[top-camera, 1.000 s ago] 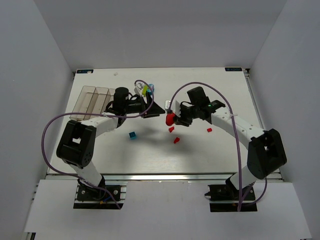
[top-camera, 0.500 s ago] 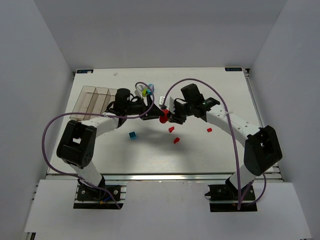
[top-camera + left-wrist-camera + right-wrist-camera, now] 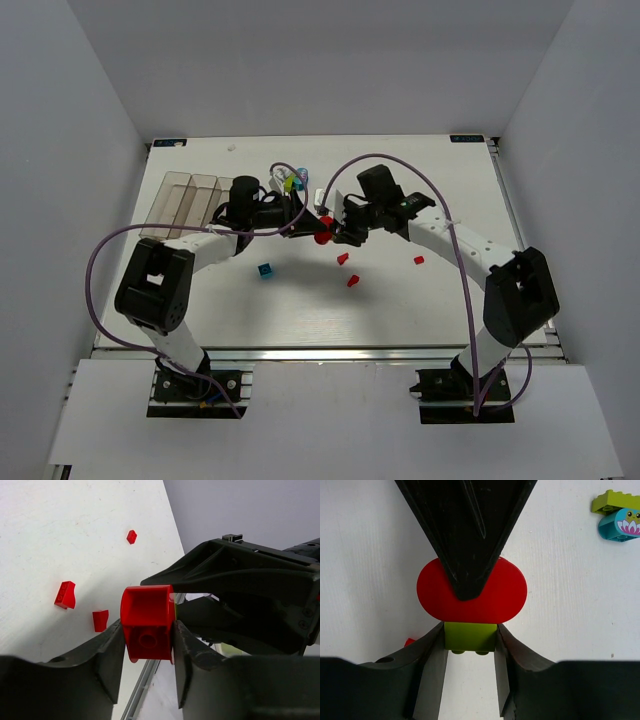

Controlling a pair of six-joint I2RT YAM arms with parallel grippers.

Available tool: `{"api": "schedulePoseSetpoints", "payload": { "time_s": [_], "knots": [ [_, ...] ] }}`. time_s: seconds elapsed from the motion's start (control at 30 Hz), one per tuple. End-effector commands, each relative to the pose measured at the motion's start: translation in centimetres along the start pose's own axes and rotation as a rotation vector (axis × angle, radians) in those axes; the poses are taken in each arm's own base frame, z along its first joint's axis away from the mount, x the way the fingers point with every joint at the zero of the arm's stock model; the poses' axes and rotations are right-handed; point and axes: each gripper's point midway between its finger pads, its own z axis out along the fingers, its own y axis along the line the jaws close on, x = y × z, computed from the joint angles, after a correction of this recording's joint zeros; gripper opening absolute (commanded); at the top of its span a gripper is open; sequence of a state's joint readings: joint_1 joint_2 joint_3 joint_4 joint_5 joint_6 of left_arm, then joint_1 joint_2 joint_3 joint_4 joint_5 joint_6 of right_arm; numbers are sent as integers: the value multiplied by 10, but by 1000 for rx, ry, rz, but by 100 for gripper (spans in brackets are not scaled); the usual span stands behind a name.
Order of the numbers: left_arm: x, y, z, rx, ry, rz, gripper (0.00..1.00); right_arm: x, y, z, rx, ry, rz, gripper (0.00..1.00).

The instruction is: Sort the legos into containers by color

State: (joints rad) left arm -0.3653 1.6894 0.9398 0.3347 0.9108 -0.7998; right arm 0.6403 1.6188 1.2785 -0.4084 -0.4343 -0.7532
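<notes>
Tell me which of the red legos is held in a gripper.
The large rounded red lego, clamped in the left gripper, the lime green brick against it in the right gripper. The small red bits lie loose on the table.

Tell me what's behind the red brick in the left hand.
A lime green brick, pinched by the right hand, sits against the red brick. The left hand hides how they join.

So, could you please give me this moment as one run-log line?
left gripper: shut on red brick | right gripper: shut on lime green brick | bricks: touching | loose: blue brick, red bits
</notes>
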Motion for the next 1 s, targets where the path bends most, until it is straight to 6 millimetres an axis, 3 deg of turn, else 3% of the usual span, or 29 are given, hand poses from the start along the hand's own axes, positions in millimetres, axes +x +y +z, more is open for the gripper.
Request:
{"api": "schedulePoseSetpoints", "payload": {
  "time_s": [0.0,0.17,0.23,0.37,0.53,0.97],
  "knots": [
    [-1,-15,1,63,18,34,44,-24,-11,-1,24,-62,-22,0],
    [0,-17,2,83,27,25,7,-21,-15,-1,44,-57,-16,0],
    [0,-18,2,90,31,24,0,-18,-14,0,48,-49,-17,0],
    [1,-19,1,91,43,13,0,-5,-18,-2,96,-16,-35,0],
    [-16,-14,-10,60,2,16,0,17,-14,-5,125,27,-53,0],
    [-44,5,-35,-26,-75,33,0,39,-24,-19,178,48,-19,0]
  ]
}}
